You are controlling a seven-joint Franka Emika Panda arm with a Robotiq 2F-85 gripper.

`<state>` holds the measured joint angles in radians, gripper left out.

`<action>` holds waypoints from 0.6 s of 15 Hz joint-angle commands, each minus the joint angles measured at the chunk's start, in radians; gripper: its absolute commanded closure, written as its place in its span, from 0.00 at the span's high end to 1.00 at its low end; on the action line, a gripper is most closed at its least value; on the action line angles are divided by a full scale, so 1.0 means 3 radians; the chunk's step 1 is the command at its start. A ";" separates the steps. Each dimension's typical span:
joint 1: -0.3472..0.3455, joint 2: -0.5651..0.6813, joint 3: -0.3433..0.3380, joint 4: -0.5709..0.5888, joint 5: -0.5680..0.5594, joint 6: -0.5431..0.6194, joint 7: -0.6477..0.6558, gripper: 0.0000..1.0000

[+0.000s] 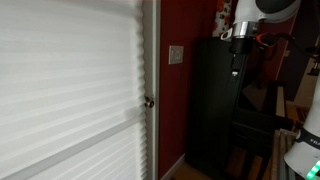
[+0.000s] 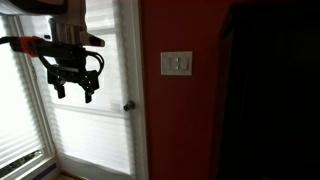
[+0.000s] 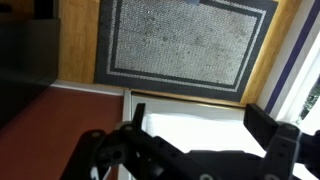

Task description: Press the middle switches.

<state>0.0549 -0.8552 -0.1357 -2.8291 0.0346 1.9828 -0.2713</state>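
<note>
The pale switch plate [image 1: 176,55] hangs on the dark red wall right of the door frame; in an exterior view [image 2: 177,64] its middle switches show as faint small rectangles. My gripper [image 2: 75,88] hangs open and empty in front of the blinds, well to the left of the plate and a little lower. In an exterior view the gripper [image 1: 237,70] hangs in front of the black cabinet, away from the wall. The wrist view shows my two open fingers [image 3: 200,115] with nothing between them; the plate is out of that view.
A round metal door knob [image 2: 128,106] sits on the white door with blinds [image 1: 70,90]. A tall black cabinet [image 1: 215,105] stands right of the plate. A patterned grey rug [image 3: 185,40] lies on the wooden floor below.
</note>
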 commanded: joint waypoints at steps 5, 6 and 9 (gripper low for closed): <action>-0.0200 0.0292 -0.0010 0.0286 -0.0033 0.0364 0.0207 1.00; -0.0269 0.0392 -0.0006 0.0389 -0.0073 0.0486 0.0275 1.00; -0.0481 0.0725 0.0001 0.0642 -0.0159 0.0859 0.0452 1.00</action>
<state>-0.0383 -0.7580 -0.1371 -2.7190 0.0179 2.1562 -0.1910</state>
